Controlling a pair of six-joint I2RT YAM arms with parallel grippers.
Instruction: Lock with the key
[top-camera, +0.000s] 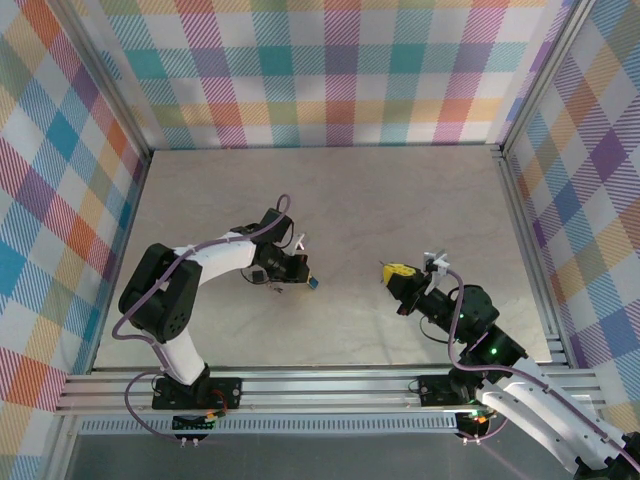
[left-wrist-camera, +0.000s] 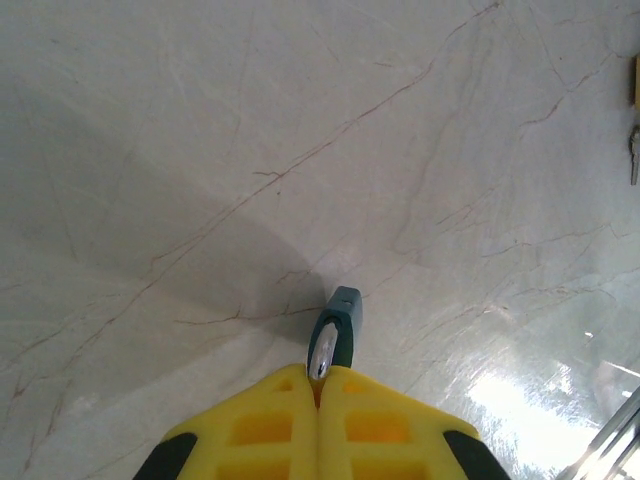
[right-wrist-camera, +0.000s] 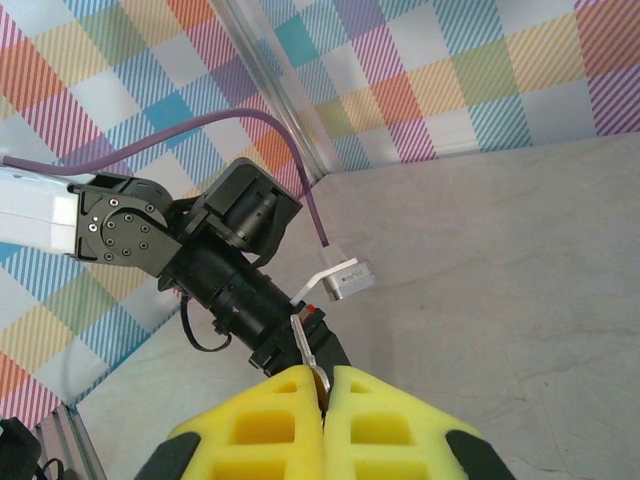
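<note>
Marble pattern covers the table (top-camera: 420, 200): a pale, smooth surface with thin brown veins, glossy enough to throw back glare in the left wrist view. Walls (top-camera: 330, 70) of checked print in pastel colours stand on three sides, and ribbed aluminium rails (top-camera: 300, 385) run along the near edge.

We see the left gripper (left-wrist-camera: 319, 388) with its blocky yellow fingers pressed together, no gap between them, clamped on the padlock (left-wrist-camera: 343, 310). The padlock has a rounded teal body and a curved, mirror-bright metal part, and that shiny part is what sits in the pinch. The body juts out past the fingertips over the table; we cannot tell whether it touches the surface.

The right gripper (right-wrist-camera: 325, 385) has the same yellow, window-cut fingers, also fully closed. A thin, flat silver key (right-wrist-camera: 305, 345) stands out from the seam between them.

From above, we can place the two grippers facing each other near the middle of the table, apart, with bare marble between them. There the padlock shows as a small blue speck and the key is too small to make out. The left wrist view gives us the padlock's shape and sheen. The right wrist view gives us the key's blade and, beyond it, the left arm (right-wrist-camera: 200, 250): matte black joints, a white link, and a purple cable (right-wrist-camera: 250, 125) looping over it.
</note>
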